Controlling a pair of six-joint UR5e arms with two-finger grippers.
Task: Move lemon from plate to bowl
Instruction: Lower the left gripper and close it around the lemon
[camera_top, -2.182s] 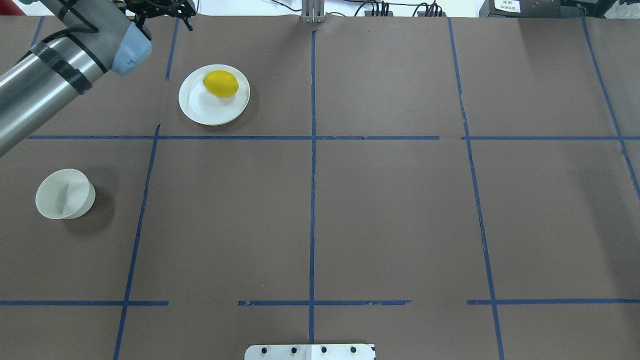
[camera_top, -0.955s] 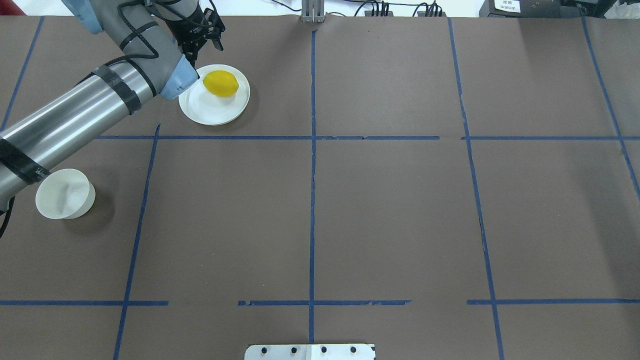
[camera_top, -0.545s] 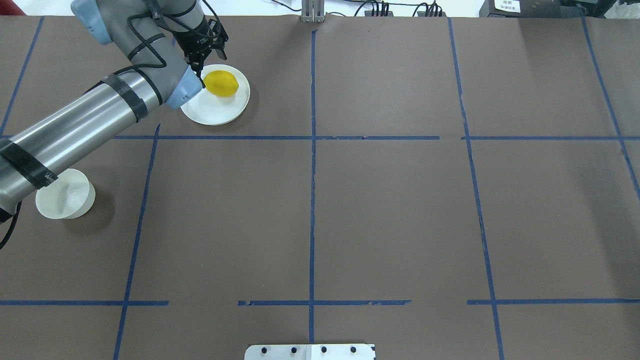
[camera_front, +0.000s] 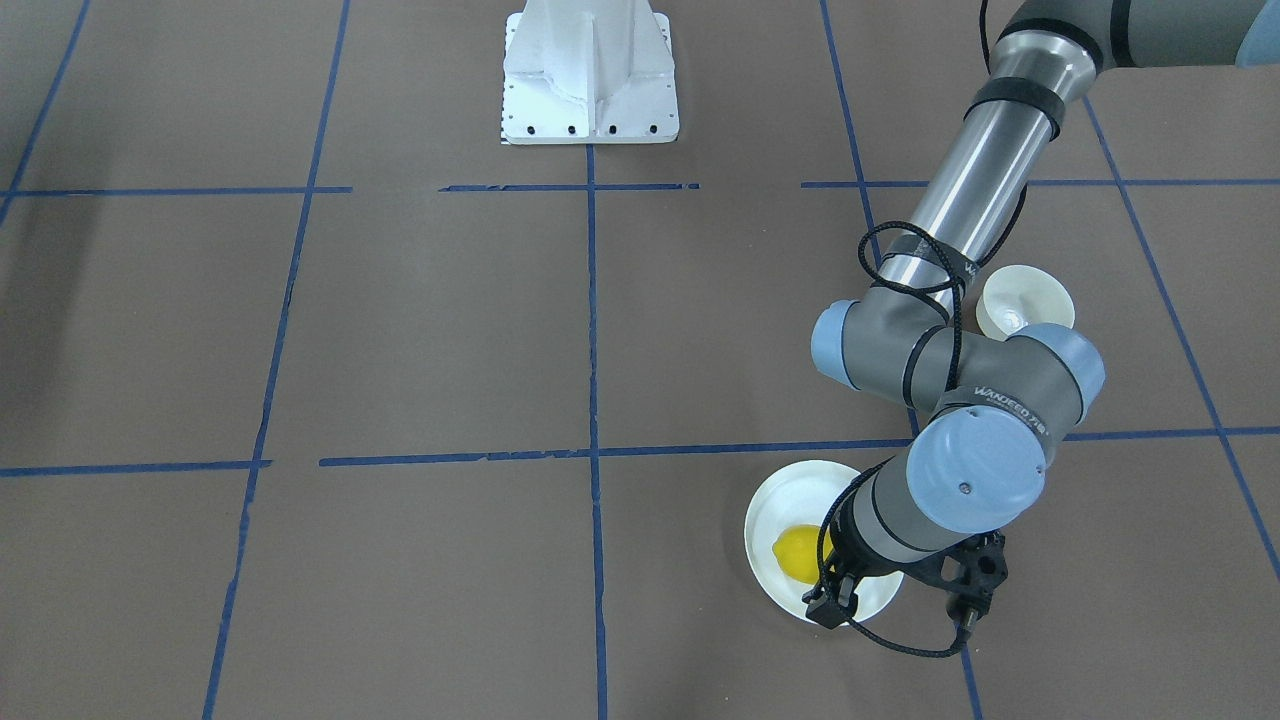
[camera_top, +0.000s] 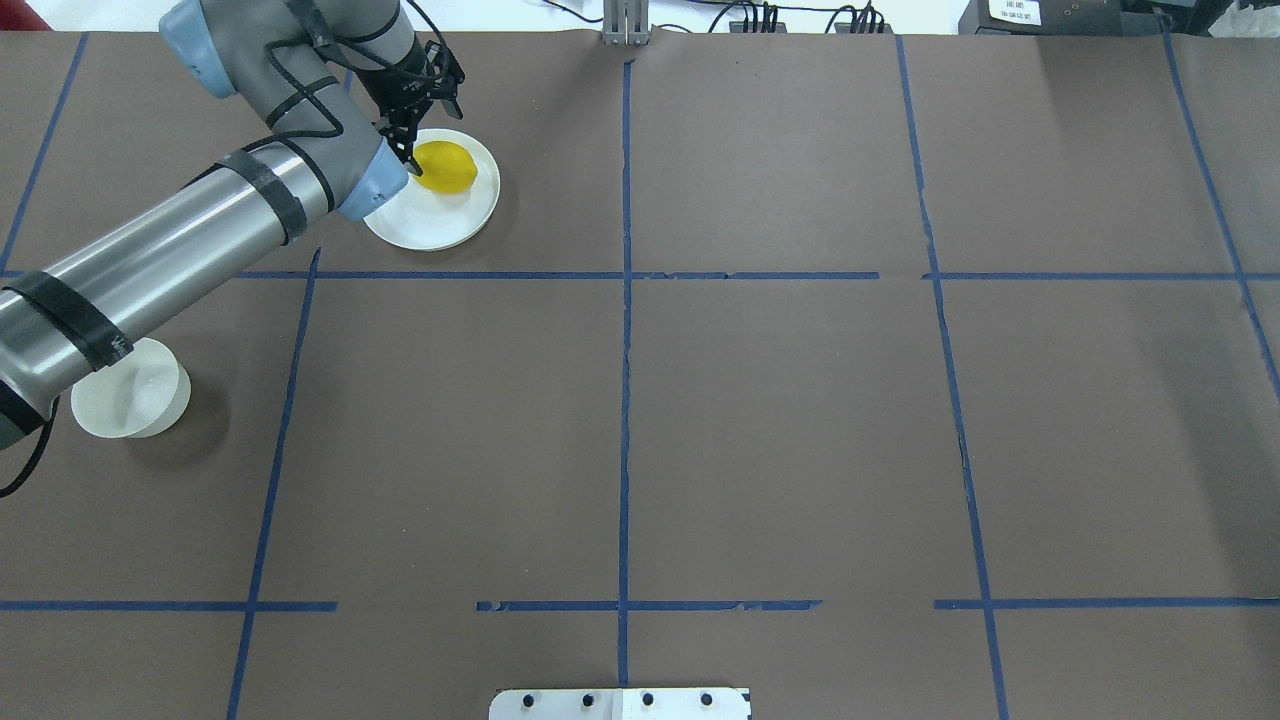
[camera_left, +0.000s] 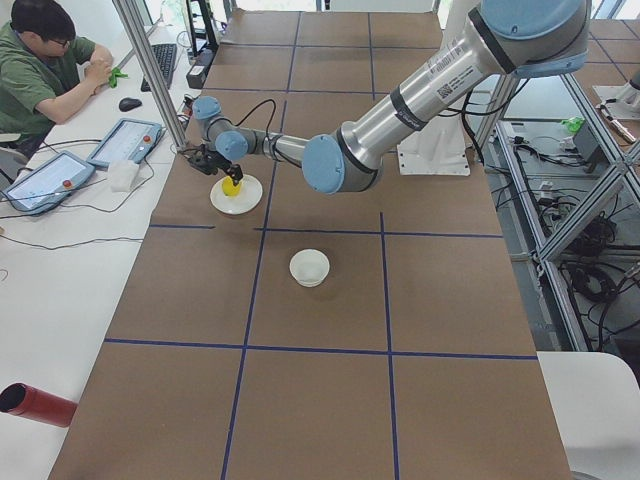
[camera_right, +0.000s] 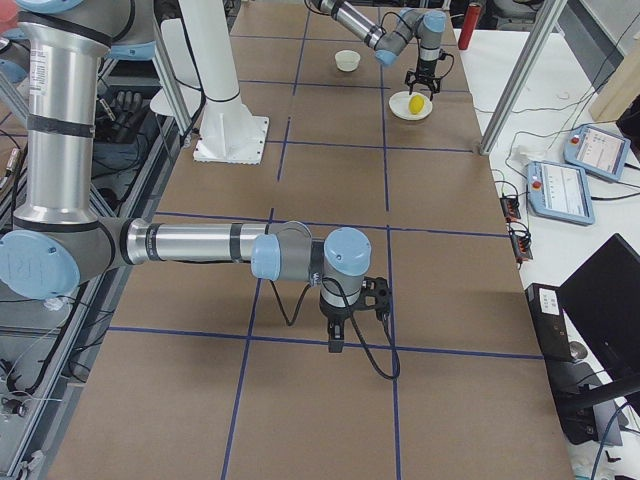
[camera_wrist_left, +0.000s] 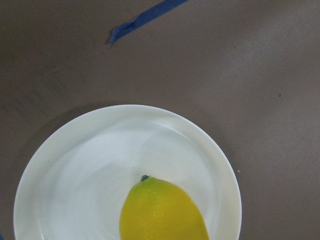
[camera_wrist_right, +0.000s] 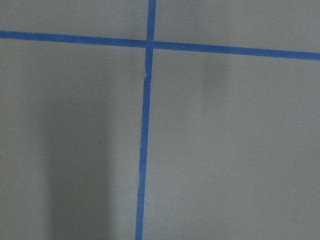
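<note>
Left gripper (camera_top: 425, 125): jaws spread wide, nothing held.
Lemon (camera_top: 450, 168): just beneath the jaws, lying on the plate (camera_top: 440, 225).
Bowl (camera_top: 135, 400): well apart from the jaws.
Right gripper (camera_right: 336, 343): farthest off; its jaws are open.

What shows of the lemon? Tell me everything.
The lemon is bright yellow and oval, with a finely dimpled skin and a small dark tip. It lies on its side on the plate, off centre towards the far rim. The open left gripper hovers over it, one finger by its end; whether they touch is unclear.
</note>
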